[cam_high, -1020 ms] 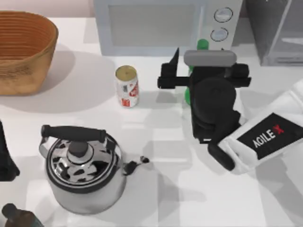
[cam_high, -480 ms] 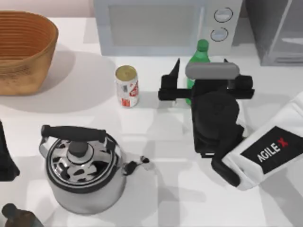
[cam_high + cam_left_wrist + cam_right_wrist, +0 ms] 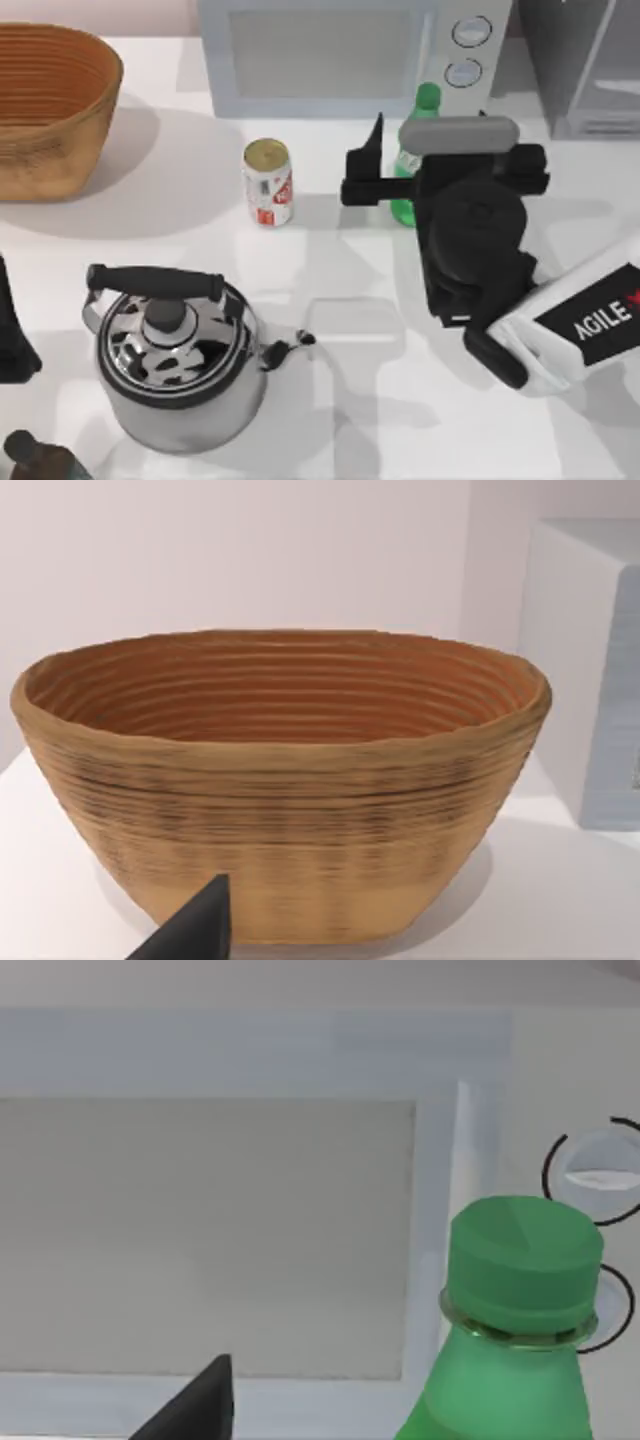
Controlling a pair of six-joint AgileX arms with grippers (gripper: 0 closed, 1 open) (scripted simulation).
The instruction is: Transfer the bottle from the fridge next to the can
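The bottle [image 3: 413,160], slim translucent green plastic with a ribbed cap, stood upright on the smooth white table [image 3: 350,400] just in front of the pale grey microwave [image 3: 340,55], to the right of the can [image 3: 269,182] with a gap between them. The right gripper [image 3: 425,135] sat spread wide, holding nothing; since a second ago it had drawn back rightward, uncovering the bottle. The dark grey fridge [image 3: 585,65] filled the far right corner. The left gripper [image 3: 190,935] stayed parked at the left edge, facing the woven basket [image 3: 50,105]; a shiny steel kettle [image 3: 180,355] stood nearer.
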